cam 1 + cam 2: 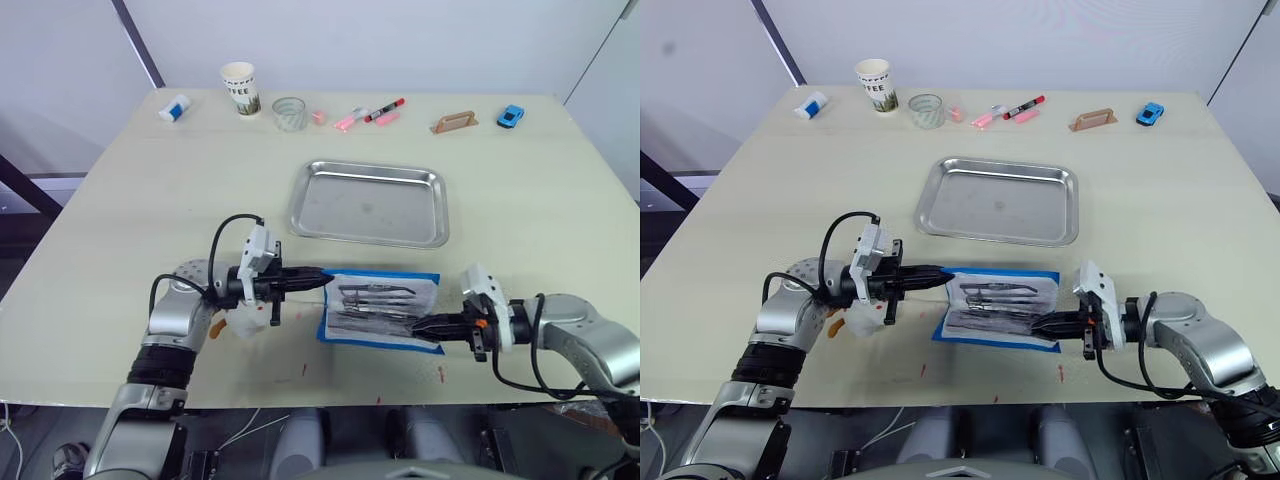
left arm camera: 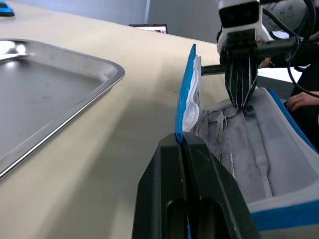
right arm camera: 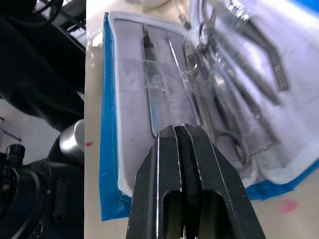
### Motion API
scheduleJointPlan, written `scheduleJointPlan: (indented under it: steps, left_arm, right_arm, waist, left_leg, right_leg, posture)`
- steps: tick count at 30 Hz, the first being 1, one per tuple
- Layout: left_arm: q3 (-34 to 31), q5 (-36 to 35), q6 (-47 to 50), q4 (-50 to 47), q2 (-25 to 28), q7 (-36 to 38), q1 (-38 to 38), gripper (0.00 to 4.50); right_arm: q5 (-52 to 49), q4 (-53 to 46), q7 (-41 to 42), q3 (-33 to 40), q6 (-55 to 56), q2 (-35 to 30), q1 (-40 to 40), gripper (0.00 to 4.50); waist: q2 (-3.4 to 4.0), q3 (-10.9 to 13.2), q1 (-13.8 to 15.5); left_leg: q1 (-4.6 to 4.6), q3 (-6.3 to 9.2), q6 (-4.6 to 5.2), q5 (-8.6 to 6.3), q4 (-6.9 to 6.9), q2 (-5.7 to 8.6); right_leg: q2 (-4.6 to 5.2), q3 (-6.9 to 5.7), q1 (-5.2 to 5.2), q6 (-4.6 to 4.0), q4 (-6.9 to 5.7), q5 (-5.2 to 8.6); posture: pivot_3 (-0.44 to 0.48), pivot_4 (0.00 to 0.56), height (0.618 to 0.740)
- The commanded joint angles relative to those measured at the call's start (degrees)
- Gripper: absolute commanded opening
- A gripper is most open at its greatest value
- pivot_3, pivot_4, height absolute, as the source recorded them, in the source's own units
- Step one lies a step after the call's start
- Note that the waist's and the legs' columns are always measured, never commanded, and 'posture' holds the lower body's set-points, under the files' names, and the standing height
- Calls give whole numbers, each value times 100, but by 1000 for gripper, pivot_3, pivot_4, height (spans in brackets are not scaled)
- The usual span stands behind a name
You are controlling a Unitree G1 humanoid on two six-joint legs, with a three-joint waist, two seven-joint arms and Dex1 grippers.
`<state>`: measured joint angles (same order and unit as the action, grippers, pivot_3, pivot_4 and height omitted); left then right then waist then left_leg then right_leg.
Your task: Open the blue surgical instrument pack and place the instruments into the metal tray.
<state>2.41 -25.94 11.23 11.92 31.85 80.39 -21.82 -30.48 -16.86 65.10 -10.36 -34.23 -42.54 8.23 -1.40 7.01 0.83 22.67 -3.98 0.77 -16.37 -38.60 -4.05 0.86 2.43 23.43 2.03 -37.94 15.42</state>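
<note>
The blue surgical instrument pack [image 1: 330,330] lies open near the table's front edge, its pale lining facing up. Several silvery instruments [image 1: 375,295] sit under clear sleeves in it. My left gripper [image 1: 322,277] is shut on the pack's left blue edge [image 2: 187,94] and holds that edge raised. My right gripper [image 1: 415,327] is shut, and its tips rest on the lining at the pack's right side [image 2: 240,102], next to the ring handles [image 3: 234,99]. I cannot tell whether it pinches the lining. The metal tray [image 1: 368,205] lies just beyond the pack with nothing in it.
Along the far edge stand a paper cup [image 1: 239,88], a clear glass [image 1: 289,113], pink and red markers [image 1: 384,110], a wooden block [image 1: 454,123], a blue toy car [image 1: 511,116] and a white-blue item [image 1: 174,107]. A person's hand [image 2: 299,99] shows beyond the table.
</note>
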Motion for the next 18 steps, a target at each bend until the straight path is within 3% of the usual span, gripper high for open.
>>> scheduleJointPlan:
  steps: [1,12,18]
  left_arm:
    - [8,3,194,-50,38,-82,-75,0]
    - [218,332,796,371,-3,-509,-566,0]
    - [530,848,545,862,-108,-683,-950,0]
  right_arm:
    - [123,-159,106,-138,210,-10,-134,8]
    - [998,313,33,-648,861,25,-339,8]
    - [1081,454,18,-657,1034,59,-371,8]
  waist:
    - [0,0,0]
    - [-5,-3,-2]
    - [-11,-8,-1]
  left_leg:
    - [0,0,0,0,0,0]
    - [-1,3,0,0,-2,1]
    - [-4,3,-1,0,-2,1]
  right_leg:
    - [0,0,0,0,0,0]
    - [-2,-2,-1,0,0,0]
    - [-3,-1,-3,0,0,0]
  posture:
    - [0,150,740]
    - [0,150,740]
    - [0,150,740]
